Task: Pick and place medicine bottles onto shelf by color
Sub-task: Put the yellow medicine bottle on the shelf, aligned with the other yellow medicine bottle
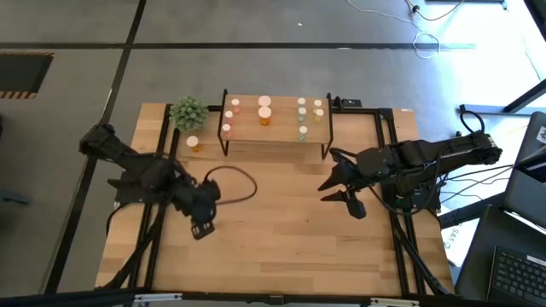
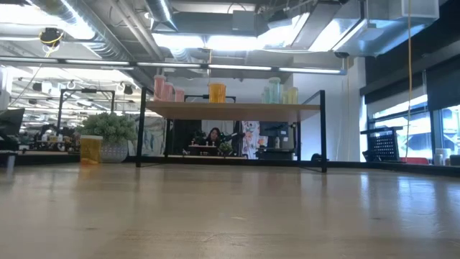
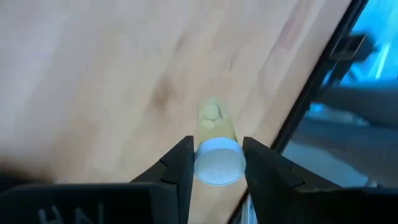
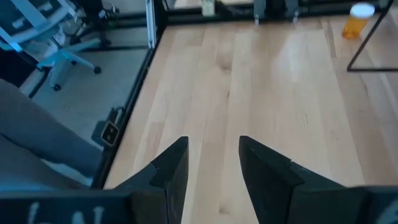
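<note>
My left gripper (image 3: pixel 217 163) hangs over the table's left half (image 1: pixel 203 227), shut on a small medicine bottle (image 3: pixel 216 124) with a white cap and a pale yellowish see-through body with pills inside. My right gripper (image 4: pixel 213 163) stands open above the table's right half (image 1: pixel 339 194), with nothing between its fingers. The shelf (image 1: pixel 275 132) stands at the far edge; pink, orange and pale green bottles stand on its board (image 2: pixel 230 109). One orange bottle (image 1: pixel 194 143) stands on the table left of the shelf. My left gripper pinches the bottle's white cap (image 3: pixel 202 165) by its sides between the two fingers. The fingers come steeply from above. The bottle's body (image 3: pixel 214 121) points away below the fingers, clear of the tabletop.
A spiky green potted plant (image 1: pixel 188 112) stands by the shelf's left end. A black cable (image 1: pixel 237 181) loops across the table between the arms. Black frame rails (image 1: pixel 162 162) run along the table's left and right sides. Bare wood lies in front of the shelf.
</note>
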You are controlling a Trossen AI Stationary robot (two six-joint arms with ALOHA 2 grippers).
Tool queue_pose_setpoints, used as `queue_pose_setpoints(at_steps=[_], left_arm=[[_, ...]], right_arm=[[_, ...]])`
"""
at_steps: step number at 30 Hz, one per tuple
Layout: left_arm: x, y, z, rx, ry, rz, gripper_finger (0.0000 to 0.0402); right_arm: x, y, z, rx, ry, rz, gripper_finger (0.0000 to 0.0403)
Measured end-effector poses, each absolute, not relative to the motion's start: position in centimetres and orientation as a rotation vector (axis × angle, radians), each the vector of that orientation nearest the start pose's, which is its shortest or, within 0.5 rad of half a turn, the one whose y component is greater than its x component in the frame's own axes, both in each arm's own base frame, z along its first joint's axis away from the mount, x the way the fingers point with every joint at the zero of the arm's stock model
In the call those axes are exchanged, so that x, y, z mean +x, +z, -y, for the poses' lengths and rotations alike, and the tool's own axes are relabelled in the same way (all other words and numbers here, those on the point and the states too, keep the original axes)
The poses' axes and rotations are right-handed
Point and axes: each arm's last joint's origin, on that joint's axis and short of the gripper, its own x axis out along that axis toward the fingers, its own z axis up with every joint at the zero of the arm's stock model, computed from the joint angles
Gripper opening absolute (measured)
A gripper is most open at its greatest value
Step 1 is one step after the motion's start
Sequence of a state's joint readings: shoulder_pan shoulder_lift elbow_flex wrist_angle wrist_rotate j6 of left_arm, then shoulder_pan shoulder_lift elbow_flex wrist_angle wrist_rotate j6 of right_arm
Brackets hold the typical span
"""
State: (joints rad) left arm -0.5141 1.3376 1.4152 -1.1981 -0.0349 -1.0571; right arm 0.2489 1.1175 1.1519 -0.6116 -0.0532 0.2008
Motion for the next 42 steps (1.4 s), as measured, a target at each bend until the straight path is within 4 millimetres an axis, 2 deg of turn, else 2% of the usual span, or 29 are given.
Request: queue_pose_setpoints(at_steps=[6, 11, 14, 19, 31, 39, 42], left_arm=[[22.0, 37.5, 9.7, -0.56, 0.201, -1.033, 0.0113], [22.5, 38.8, 8.2, -0.47, 0.254, -0.935, 0.0113], [22.9, 39.3, 7.4, -0.405, 0.281, -0.877, 0.0113], [23.8, 39.7, 6.3, -0.339, 0.276, -0.809, 0.0113], [24.0, 39.8, 5.7, -0.329, 0.286, -0.798, 0.0113], [24.0, 39.9, 5.8, -0.332, 0.284, -0.788, 0.0113], [24.0, 39.9, 5.8, -0.332, 0.285, -0.788, 0.0113]], right_arm=[[22.4, 36.1, -5.8, 0.122, 0.233, -0.543, 0.0144], [22.9, 36.2, -5.1, 0.12, 0.073, -0.5, 0.0144], [23.7, 36.3, -4.5, 0.114, -0.015, -0.45, 0.0144], [25.8, 35.9, -3.8, 0.078, -0.046, -0.401, 0.0144], [29.3, 34.0, -2.9, 0.098, -0.049, -0.389, 0.0144], [30.0, 34.3, -2.5, 0.1, 0.031, -0.335, 0.0144], [30.0, 34.3, -2.5, 0.095, 0.036, -0.337, 0.0131]])
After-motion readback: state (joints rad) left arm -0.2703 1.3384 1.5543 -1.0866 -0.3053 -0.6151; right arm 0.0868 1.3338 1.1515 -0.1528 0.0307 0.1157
